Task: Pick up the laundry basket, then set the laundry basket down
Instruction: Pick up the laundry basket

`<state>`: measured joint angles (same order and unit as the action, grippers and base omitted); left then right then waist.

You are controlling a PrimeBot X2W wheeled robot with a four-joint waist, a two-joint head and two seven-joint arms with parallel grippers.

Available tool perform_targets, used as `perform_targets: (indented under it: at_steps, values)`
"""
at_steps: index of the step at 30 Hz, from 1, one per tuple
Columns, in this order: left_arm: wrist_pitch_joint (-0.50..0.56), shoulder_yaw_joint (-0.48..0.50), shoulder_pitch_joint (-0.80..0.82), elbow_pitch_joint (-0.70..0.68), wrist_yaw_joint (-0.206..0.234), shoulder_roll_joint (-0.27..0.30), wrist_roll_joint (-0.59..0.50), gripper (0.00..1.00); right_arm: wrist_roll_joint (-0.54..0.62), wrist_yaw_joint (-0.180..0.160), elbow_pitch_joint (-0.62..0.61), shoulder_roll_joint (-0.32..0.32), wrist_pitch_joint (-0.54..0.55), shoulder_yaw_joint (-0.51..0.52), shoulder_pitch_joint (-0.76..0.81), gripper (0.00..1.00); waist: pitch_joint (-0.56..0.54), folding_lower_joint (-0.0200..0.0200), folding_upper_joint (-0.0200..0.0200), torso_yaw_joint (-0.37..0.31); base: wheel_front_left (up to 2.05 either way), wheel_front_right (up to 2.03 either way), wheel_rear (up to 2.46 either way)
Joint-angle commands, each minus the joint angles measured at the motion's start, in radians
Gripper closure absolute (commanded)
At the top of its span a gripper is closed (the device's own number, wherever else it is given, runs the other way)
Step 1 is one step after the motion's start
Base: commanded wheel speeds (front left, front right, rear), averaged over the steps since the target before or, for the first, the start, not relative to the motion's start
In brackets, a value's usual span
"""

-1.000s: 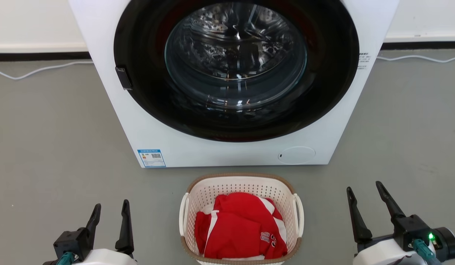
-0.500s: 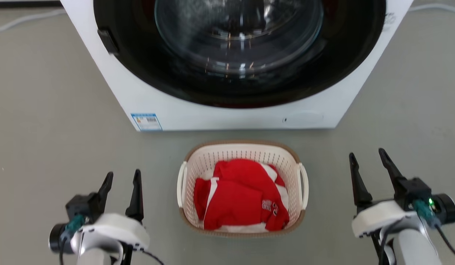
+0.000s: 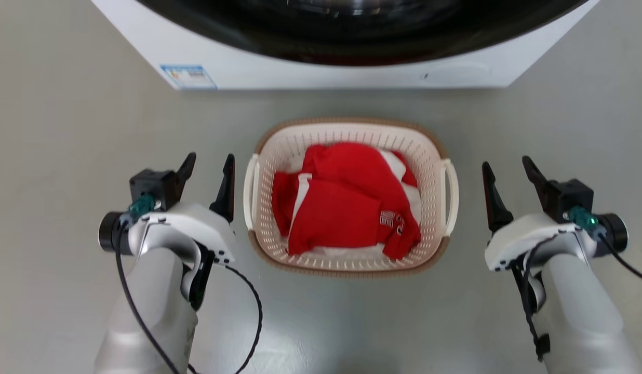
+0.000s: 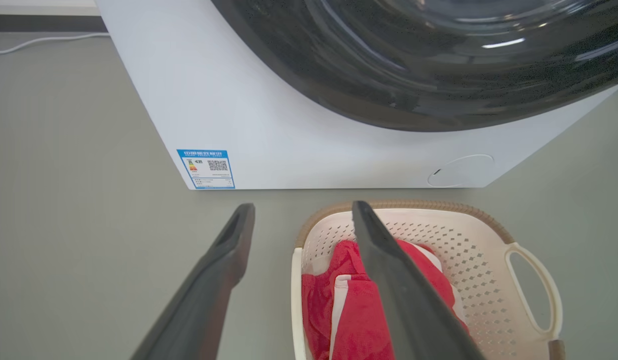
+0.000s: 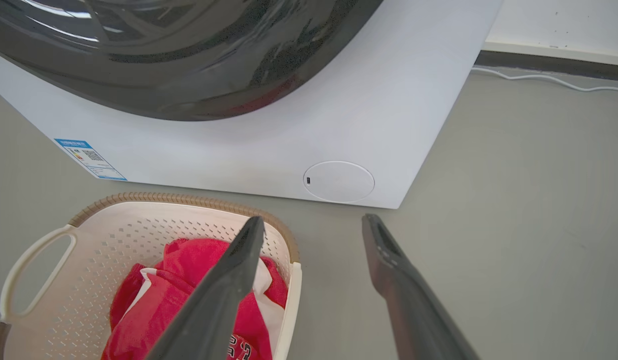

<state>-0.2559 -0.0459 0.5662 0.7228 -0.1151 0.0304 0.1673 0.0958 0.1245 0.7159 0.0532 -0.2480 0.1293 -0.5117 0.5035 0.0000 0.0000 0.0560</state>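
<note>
The laundry basket (image 3: 433,171) stands on the grey floor just before the washing machine, cream-white and perforated with a brown rim, holding red and white clothes (image 3: 347,208). My left gripper (image 3: 212,158) is open beside the basket's left handle (image 3: 250,192), its inner finger close to it. My right gripper (image 3: 508,163) is open a short way off the right handle (image 3: 450,189). In the left wrist view the basket (image 4: 469,260) lies under and right of the left gripper (image 4: 301,210). In the right wrist view the basket (image 5: 104,235) lies left of the right gripper (image 5: 314,220).
The white washing machine (image 3: 279,72) with its dark round door stands right behind the basket. A white cable (image 5: 549,80) runs along the floor by the wall at the right. Grey floor spreads on both sides and in front of the basket.
The head camera has tilted down, so the machine slid up the picture. Both grippers have come forward to flank the basket, the left one closing in on its left handle.
</note>
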Motion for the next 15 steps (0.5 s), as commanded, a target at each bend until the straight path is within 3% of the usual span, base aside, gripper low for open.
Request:
perform_targets:
  at_steps: [1, 15]
  values:
    - [-0.006, 0.015, 0.029, 0.005, -0.004, 0.020, -0.002, 0.00, -0.003, 0.006, 0.005, -0.003, -0.014, -0.022, -0.026, 0.00, 0.073, 0.0000, 0.0000, 0.006, 0.00, 0.00, 0.00]
    - [-0.006, -0.063, 0.186, 0.159, -0.009, 0.020, 0.040, 0.00, -0.031, 0.006, 0.109, -0.003, -0.014, -0.057, -0.155, 0.00, 0.220, 0.0000, 0.0000, 0.004, 0.00, 0.00, 0.00]
